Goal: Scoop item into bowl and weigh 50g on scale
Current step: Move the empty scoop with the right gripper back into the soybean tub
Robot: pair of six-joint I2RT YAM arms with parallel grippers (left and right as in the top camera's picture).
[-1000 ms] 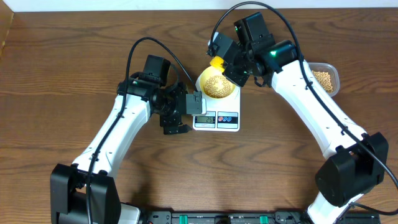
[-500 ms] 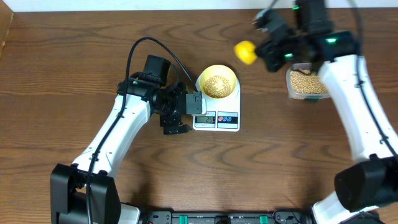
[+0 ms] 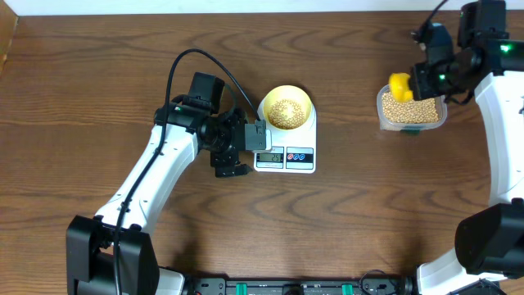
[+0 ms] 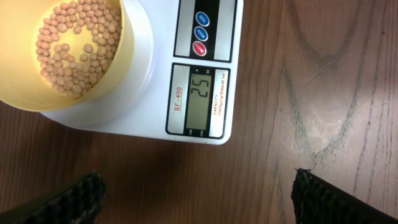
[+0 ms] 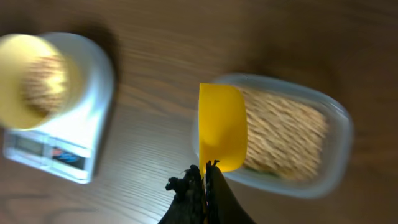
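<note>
beans (image 3: 285, 111) in bowl (image 3: 304, 98), on scale (image 3: 310, 139) — scoop (image 3: 399, 85) seemingly over tub (image 3: 412, 125), right

The overhead camera looks straight down on the bench (image 3: 98, 65) from well above and takes in the whole layout: scale (image 3: 285, 164), bowl (image 3: 268, 106) and tub (image 3: 381, 115). The left wrist camera faces down at close range, framing the scale display and part of the bowl. The right wrist camera, blurred, looks down past the scoop (image 5: 222, 127) onto the tub, with scale and bowl farther off at frame left. Scale and bowl appear in all three views.
</note>
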